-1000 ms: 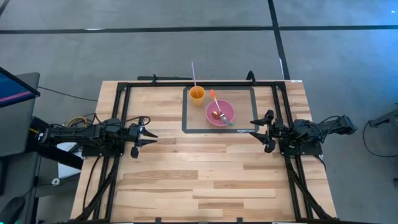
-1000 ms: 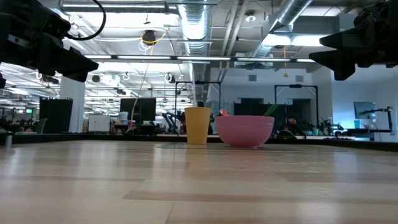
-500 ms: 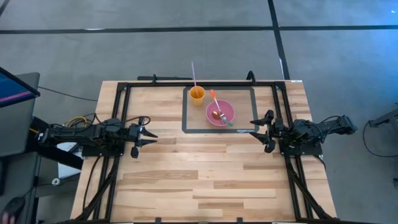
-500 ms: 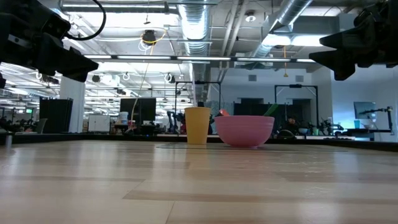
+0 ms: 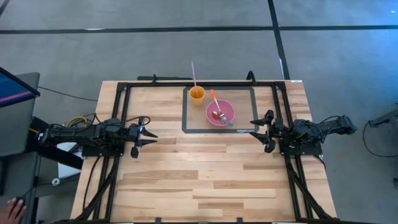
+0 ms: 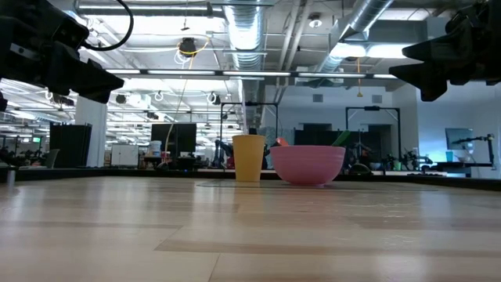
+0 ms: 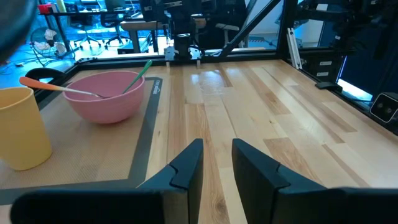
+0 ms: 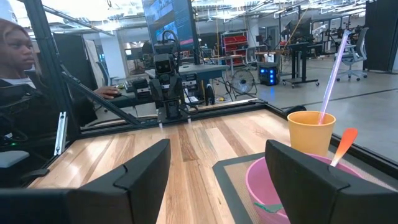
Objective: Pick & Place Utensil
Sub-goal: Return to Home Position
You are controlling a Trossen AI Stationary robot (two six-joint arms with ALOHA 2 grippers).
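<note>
High view: my left gripper and right gripper sit at the table's sides, jaws apart and empty. My job looks done, with the fork in the bowl and the straw in the cup.

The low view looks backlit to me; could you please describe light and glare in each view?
Low view: ceiling lights leave left arm and right arm dark silhouettes; yellow cup and pink bowl read clearly. High view: even light, faint shadows on the table. Left wrist view: pale glare on wood near the far edge. Right wrist view: bright room lights.
</note>
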